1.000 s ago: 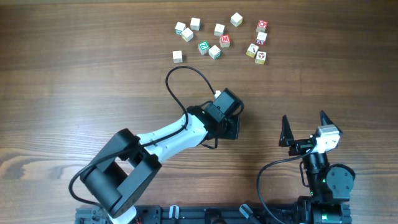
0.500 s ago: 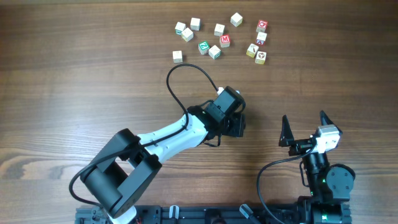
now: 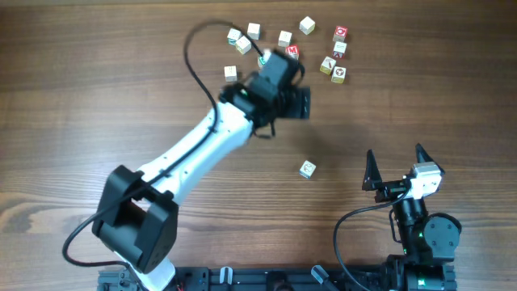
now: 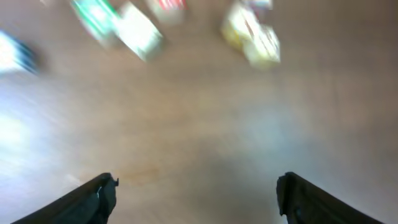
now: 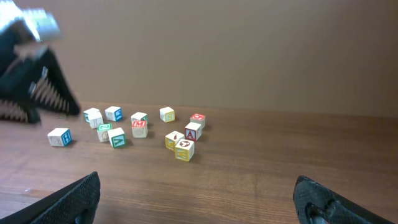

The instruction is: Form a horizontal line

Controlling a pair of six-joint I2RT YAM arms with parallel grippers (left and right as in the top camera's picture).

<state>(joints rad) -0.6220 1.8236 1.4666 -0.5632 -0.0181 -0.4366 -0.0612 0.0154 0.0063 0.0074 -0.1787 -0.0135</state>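
— How far along is the line, then?

— Barely begun, I'd say. One whitish cube (image 3: 307,169) with a blue-green mark sits alone on the near right part of the table (image 3: 121,105), well apart from the cluster (image 3: 285,38) at the far side. The other two it wants, the red-faced cube (image 3: 340,33) and the tan-yellow cube (image 3: 338,73), are both at the right end of that cluster.

— And the arms?

— The left arm is stretched out to the cluster. The left gripper (image 4: 196,182) is spread wide with nothing between its fingers. Its own camera gives only a smear, with cubes just ahead. The right gripper (image 3: 395,162) is spread wide too, empty, parked by its base on the near side. It's near the lone cube but not touching it.

— So it's fetching number two?

— That's my reading. Which cube it means to take, I can't tell.

— What does the pick need?

— Care. The tan-yellow one sits hard against a yellow neighbour, so the fingers must straddle one cube only and not shove the rest. Then it has to go down just beside the whitish cube, to its left or right and level with it, or the row won't run straight across.
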